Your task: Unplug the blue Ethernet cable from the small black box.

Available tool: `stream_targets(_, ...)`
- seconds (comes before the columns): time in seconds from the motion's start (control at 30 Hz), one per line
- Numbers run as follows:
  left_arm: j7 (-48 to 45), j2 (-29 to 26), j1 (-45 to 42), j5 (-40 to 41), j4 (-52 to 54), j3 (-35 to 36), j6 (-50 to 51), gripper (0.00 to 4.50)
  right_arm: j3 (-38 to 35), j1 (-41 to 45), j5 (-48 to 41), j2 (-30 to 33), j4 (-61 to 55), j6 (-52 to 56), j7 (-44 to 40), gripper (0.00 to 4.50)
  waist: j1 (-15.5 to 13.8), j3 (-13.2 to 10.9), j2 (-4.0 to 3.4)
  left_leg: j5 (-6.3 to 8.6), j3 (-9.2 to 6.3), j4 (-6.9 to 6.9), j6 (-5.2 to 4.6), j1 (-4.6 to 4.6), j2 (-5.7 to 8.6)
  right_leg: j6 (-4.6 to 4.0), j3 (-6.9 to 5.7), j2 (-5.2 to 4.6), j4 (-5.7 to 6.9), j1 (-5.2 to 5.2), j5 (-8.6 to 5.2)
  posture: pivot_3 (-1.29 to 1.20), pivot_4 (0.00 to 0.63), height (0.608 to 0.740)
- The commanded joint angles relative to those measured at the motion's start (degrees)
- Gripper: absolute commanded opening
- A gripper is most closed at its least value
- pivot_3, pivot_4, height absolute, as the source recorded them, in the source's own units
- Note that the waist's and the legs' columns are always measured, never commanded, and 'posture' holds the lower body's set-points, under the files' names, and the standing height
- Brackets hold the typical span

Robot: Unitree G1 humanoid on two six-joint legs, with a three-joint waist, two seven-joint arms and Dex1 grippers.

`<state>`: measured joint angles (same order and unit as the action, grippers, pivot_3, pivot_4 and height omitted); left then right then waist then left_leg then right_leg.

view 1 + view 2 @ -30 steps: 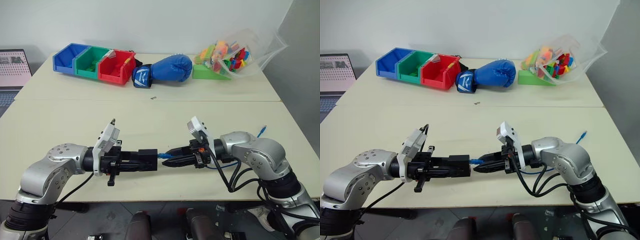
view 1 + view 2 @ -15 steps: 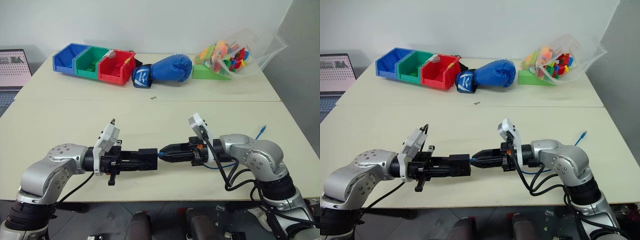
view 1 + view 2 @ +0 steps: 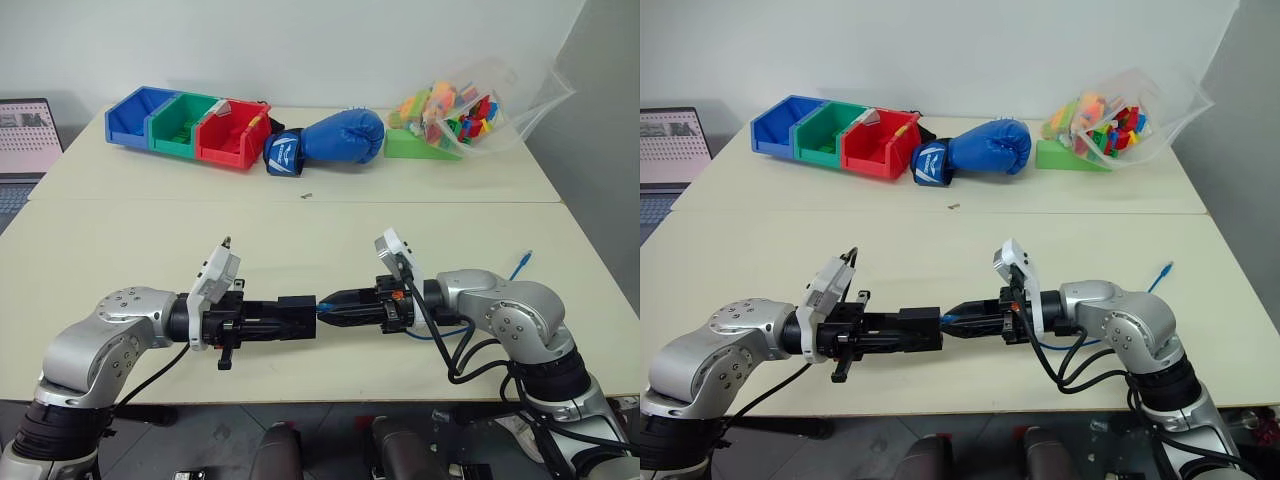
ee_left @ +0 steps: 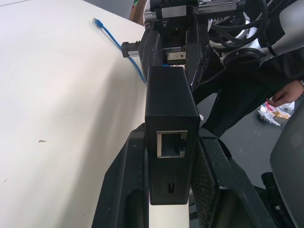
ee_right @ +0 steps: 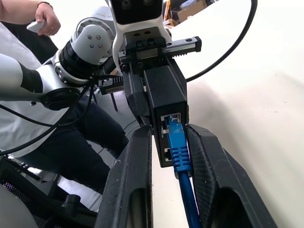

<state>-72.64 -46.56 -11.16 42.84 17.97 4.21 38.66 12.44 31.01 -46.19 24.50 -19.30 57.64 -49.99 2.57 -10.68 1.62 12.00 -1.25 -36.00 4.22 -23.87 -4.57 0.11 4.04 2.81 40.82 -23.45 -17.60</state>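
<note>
left eye view: over the near table (image 3: 120,250), my left gripper (image 3: 290,319) was clamped on the small black box (image 3: 296,317), my right gripper (image 3: 335,307) part open around the blue ethernet cable (image 3: 325,309).
right wrist view: the plug (image 5: 176,137) still sat in the box's port, between my fingers (image 5: 133,190).
left wrist view: the box's near port was empty.

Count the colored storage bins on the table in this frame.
3, side by side at the table's far left: the blue bin outermost, the green bin in the middle, and the red bin nearest the boxing glove. No others appear hidden.
</note>
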Motion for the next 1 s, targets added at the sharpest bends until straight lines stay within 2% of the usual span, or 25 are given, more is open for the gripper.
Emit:
stream_targets(0.03, 0.08, -0.06, -0.59, 0.76, 1.16, 0.21, -0.29, 0.79, -0.90, 0.83, -1.17, -0.20, -1.16, -0.39, -0.69, 0.98, 0.00, 0.00, 0.00, 0.00, 0.00, 0.00, 0.00, 0.00, 0.00, 0.00, 0.00, 0.00, 0.00, 0.00, 0.00, 0.00, 0.150, 0.740)
stream_targets(0.1, 0.07, -0.09, -0.57, 0.74, 1.16, 0.21, -0.29, 0.79, -0.89, 0.88, -1.17, -0.03, -1.09, -0.40, -0.95, 0.78, 0.00, 0.00, 0.00, 0.00, 0.00, 0.00, 0.00, 0.00, 0.00, 0.00, 0.00, 0.00, 0.00, 0.00, 0.00, 0.00, 0.150, 0.740)
stream_targets(0.2, -0.05, -0.16, -0.54, 0.67, 1.15, 0.18, -0.31, 0.79, -1.06, 1.01, -1.33, 0.24, -0.85, -0.31, -1.42, 0.07, 0.01, 0.00, 0.00, 0.00, 0.00, 0.00, 0.00, 0.00, 0.00, 0.00, 0.00, 0.00, 0.00, 0.00, 0.00, 0.00, 0.150, 0.740)
stream_targets(0.47, -0.16, -0.19, -0.50, 0.84, 1.22, 0.24, -0.23, 0.79, -0.83, 1.48, -0.89, 0.97, -0.47, -0.27, -2.71, 0.04, 0.01, 0.00, 0.00, 0.00, 0.00, 0.00, 0.00, 0.00, 0.00, 0.00, 0.00, 0.00, 0.00, 0.00, 0.00, 0.00, 0.150, 0.740)
stream_targets(0.63, 0.89, -0.56, 0.52, 1.37, 0.88, 1.93, -0.09, 0.79, -1.01, 0.80, 0.80, 3.53, 1.33, -1.03, -4.29, 0.04, 0.01, 0.00, 0.00, 0.00, 0.00, 0.00, 0.00, 0.00, 0.00, 0.00, 0.00, 0.00, 0.00, 0.00, 0.00, 0.00, 0.150, 0.740)
stream_targets(0.9, 3.67, -0.70, 3.32, 2.75, 0.96, 5.74, 0.26, 0.79, -2.84, -0.71, 5.65, 7.49, 7.37, -6.09, -4.97, 0.04, 0.15, -0.01, -0.01, 0.00, 0.02, 0.02, 0.00, -0.01, 0.00, 0.00, 0.02, 0.00, -0.03, -0.04, 0.00, 0.00, 0.150, 0.740)
stream_targets(1.0, 5.11, -0.69, 4.06, 2.44, 0.44, 7.05, 0.12, 0.79, -3.41, 0.31, 12.32, 6.02, 12.88, -12.70, -0.02, 0.04, 0.36, -0.01, 0.00, 0.00, 0.03, 0.03, 0.00, -0.01, 0.00, 0.00, 0.01, 0.00, -0.03, -0.04, 0.00, 0.00, 0.150, 0.740)
